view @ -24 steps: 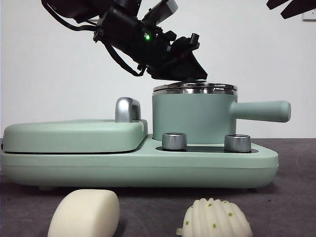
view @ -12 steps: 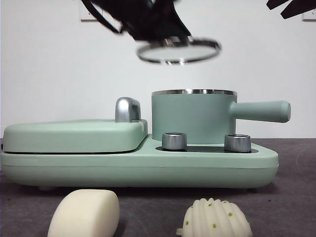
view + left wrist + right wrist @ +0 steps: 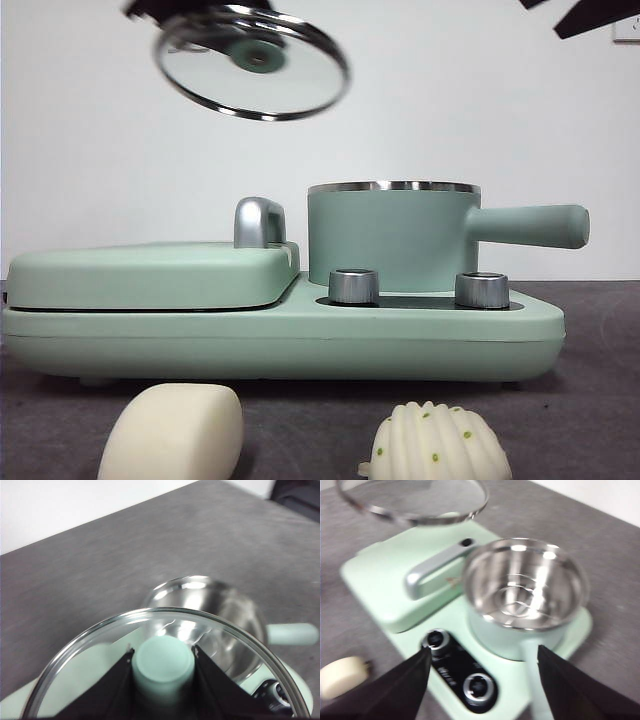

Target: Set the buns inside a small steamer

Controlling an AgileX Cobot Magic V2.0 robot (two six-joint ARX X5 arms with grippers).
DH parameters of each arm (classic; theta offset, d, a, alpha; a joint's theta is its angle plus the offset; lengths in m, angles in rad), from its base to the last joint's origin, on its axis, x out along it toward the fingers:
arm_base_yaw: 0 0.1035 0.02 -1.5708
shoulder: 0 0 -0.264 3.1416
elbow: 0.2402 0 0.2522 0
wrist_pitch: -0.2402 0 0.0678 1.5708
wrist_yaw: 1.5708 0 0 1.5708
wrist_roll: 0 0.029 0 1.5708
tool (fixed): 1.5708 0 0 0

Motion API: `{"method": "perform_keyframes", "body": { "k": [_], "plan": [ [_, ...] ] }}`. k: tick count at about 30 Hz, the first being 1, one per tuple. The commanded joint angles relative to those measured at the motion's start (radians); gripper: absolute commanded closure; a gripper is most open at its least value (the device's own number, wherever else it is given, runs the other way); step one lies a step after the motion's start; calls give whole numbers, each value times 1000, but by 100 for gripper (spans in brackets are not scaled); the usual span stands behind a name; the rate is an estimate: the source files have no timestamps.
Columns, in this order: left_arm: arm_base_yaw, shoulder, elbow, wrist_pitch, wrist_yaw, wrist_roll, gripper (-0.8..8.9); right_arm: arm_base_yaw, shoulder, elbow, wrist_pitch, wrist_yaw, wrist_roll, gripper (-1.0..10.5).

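Left gripper [image 3: 162, 667]: jaws pinching the green knob [image 3: 163, 662] of the glass lid [image 3: 252, 62], one jaw on each side. The lid hangs high in the air, tilted, above the flat griddle cover [image 3: 150, 272] and well apart from the pot. Held by the knob because that is the only graspable part; carried off to the side, I judge, so the pot mouth is free for loading

Small steamer [image 3: 393, 235]: uncovered, upright on the mint-green base unit [image 3: 280, 335], long handle [image 3: 528, 225] pointing away from the griddle side. Right wrist view shows the steel inside bare, nothing in it

Buns: both on the grey table [image 3: 590, 420] in front of the base unit, neither touched. Smooth oblong bun [image 3: 173, 432] lies before the griddle side; ribbed bun [image 3: 436, 443] with green specks lies before the steamer side. Apart from each other, just ahead of the unit's front edge, near the camera

Right gripper [image 3: 482, 682]: jaws spread wide, nothing between them, hovering above the control knobs [image 3: 479, 686] and the steamer's handle. It is on the move and still opening while the lid is out of the way

Judgement: lid removal is done, bun loading not begun. The lid needs a resting place, or must be kept aloft, before a bun goes in. Risk: the tilted lid slipping on its knob
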Motion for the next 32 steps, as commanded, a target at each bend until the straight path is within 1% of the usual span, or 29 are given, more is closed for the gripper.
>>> {"method": "perform_keyframes", "body": {
  "k": [1, 3, 8, 11, 14, 19, 24, 28, 32],
  "plan": [
    [8, -34, 8, -12, -1, -8, 803, 75, 13, 21, 3, 0, 3, 591],
    [20, -64, -8, -30, -2, -8, 802, 135, 27, 21, 5, 10, 2, 591],
    [43, -150, -80, -40, -9, -9, 803, 302, 101, 21, 6, 80, -21, 591],
    [65, -197, -114, -62, -11, -9, 803, 391, 161, 21, 20, 85, -20, 591],
    [88, -227, -127, -86, -13, -5, 803, 468, 224, 21, 34, 95, -20, 591],
    [128, -251, -127, -85, -13, 3, 803, 594, 343, 21, 77, 154, -20, 588],
    [156, -251, -127, -80, -13, 2, 803, 683, 461, 21, 149, 162, -20, 573],
    [162, -251, -127, -80, -13, 2, 803, 733, 547, 21, 197, 187, -19, 563],
    [162, -251, -127, -79, -13, 3, 803, 761, 629, 21, 224, 190, -14, 562]
  ]
}}
